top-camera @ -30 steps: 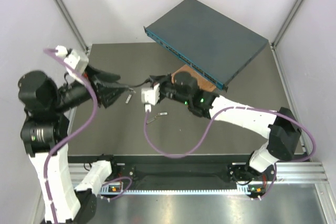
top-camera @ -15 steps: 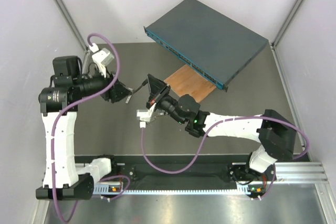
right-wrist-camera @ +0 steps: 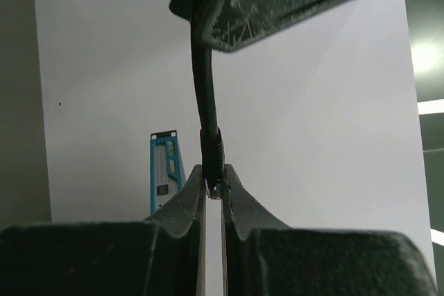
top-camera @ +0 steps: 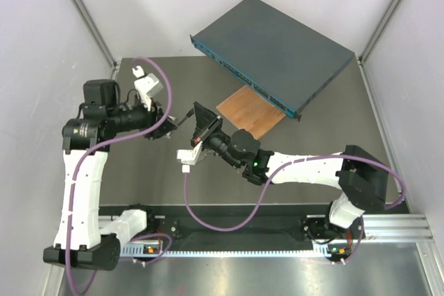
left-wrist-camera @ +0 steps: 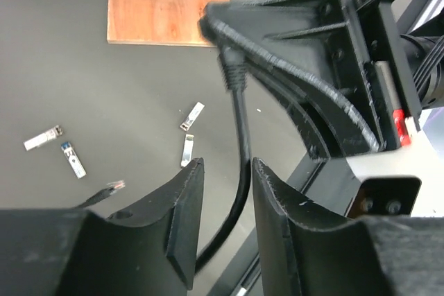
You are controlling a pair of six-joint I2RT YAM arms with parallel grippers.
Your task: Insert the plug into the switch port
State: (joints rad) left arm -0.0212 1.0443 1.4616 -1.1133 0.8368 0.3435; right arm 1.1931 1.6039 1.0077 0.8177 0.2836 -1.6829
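The plug, a small pale connector on a thin black cable, sits pinched between the tips of my right gripper, which is shut on it. In the top view the right gripper points up and left over the table's middle. My left gripper faces it from the left; its jaws stand apart with the cable running between them, close to the right finger. The switch lies at the back. Its teal port face is angled toward the arms, well clear of the plug.
A brown wooden board lies in front of the switch. Several small loose grey pieces are scattered on the dark tabletop under the left gripper. A second connector tip shows beside the left finger. Grey walls enclose the table.
The left arm has come down beside the right gripper, and its jaws have narrowed around the cable. The right gripper has turned its fingers upward, still holding the plug.
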